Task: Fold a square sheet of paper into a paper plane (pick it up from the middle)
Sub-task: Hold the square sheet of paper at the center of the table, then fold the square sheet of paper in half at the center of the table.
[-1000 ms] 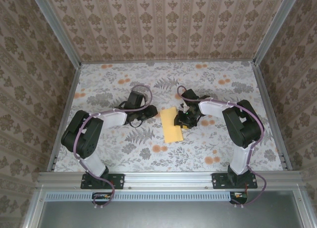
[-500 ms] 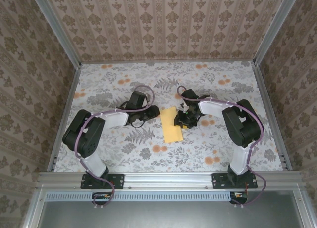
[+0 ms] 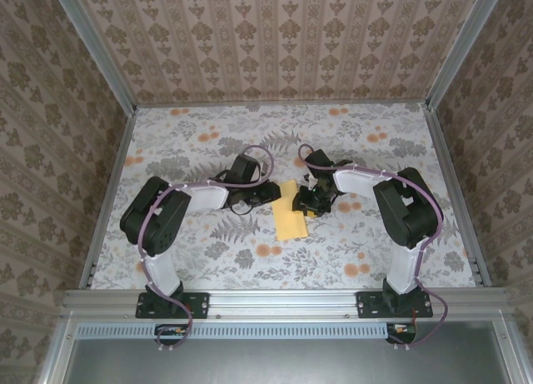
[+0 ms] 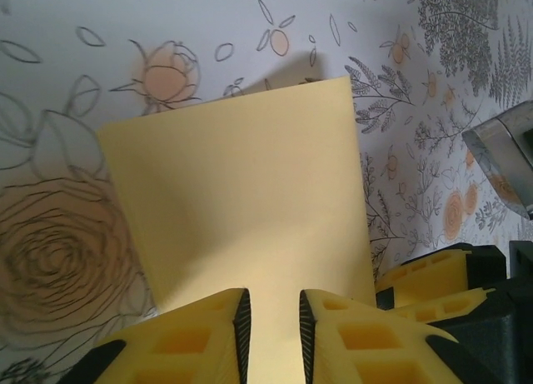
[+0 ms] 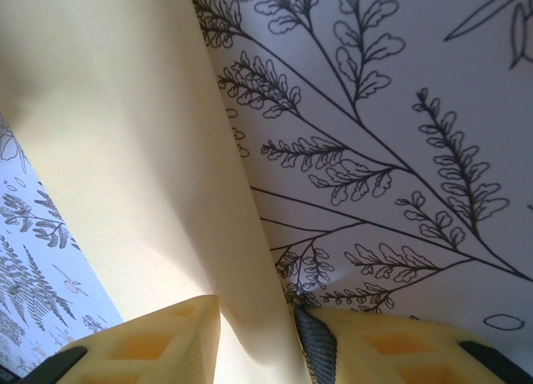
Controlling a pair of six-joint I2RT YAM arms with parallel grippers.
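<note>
The square sheet of paper (image 3: 290,219) lies folded into a narrow yellow rectangle in the middle of the flowered table. My left gripper (image 3: 273,192) is at its upper left edge. In the left wrist view its tips (image 4: 273,305) stand low over the sheet (image 4: 241,192), a narrow gap between the pads and nothing in it. My right gripper (image 3: 301,202) is at the sheet's right edge. In the right wrist view a lifted, curled flap of the sheet (image 5: 125,151) runs between its fingers (image 5: 254,313), which are part open. A paper plane is out of view.
The table (image 3: 208,134) is a flowered cloth fenced by patterned walls and metal rails (image 3: 450,184). The right gripper's yellow finger (image 4: 433,280) shows close beside my left fingers. Bare cloth stretches behind and in front of the sheet.
The left arm has swung right, from beside the sheet to its upper left edge, and its jaws have narrowed. The right gripper and the sheet have stayed put.
</note>
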